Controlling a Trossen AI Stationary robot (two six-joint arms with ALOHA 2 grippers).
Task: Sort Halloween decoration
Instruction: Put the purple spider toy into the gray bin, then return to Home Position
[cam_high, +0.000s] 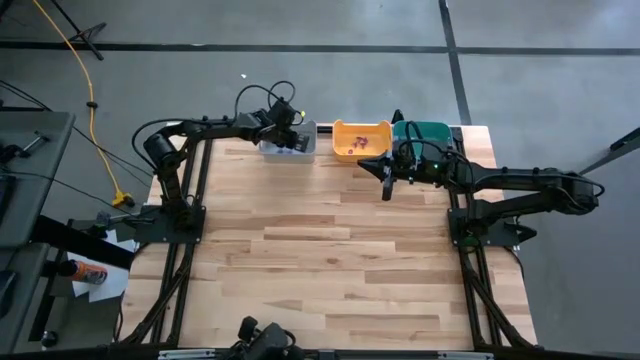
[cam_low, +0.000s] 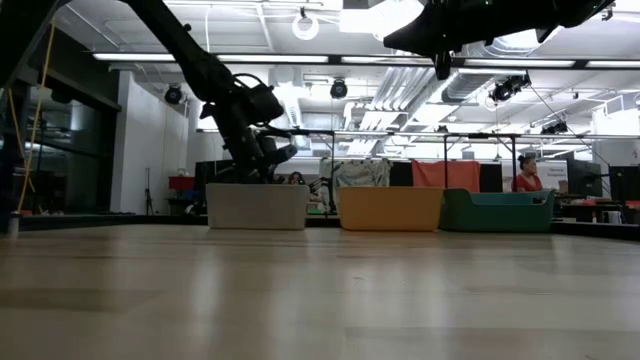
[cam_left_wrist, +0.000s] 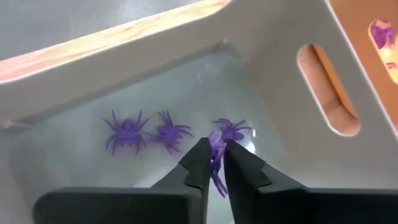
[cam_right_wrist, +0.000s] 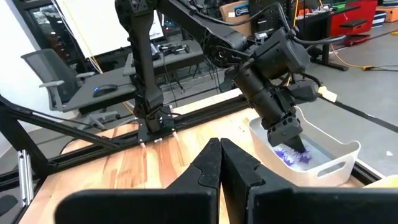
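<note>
From above, the left gripper (cam_high: 287, 138) reaches into the grey bin (cam_high: 272, 151) at the table's far edge, with the orange bin (cam_high: 342, 132) and the teal bin (cam_high: 432, 131) lined up to its right. A few dark specks lie in the orange bin, too small to name. The right gripper (cam_high: 387, 188) hangs over bare wood just in front of the orange and teal bins.

At table height the left arm drops behind the grey bin's wall (cam_low: 256, 206), which hides its fingertips and the bin's contents. The right arm shows only at the top of the picture. A person (cam_low: 525, 173) stands in the room beyond the teal bin.

The left wrist camera looks into the grey bin, where purple spiders (cam_left_wrist: 127, 131) lie on the floor. The left fingers (cam_left_wrist: 198, 163) stand slightly apart with another purple spider (cam_left_wrist: 217, 163) between them, seemingly still pinched, though the grip is hard to judge. Through the bin's handle slot the orange bin shows.

The right wrist camera shows its own fingers (cam_right_wrist: 210, 165) pressed together, holding nothing, and farther off the left arm down in the grey bin over purple trinkets (cam_right_wrist: 287, 154).
</note>
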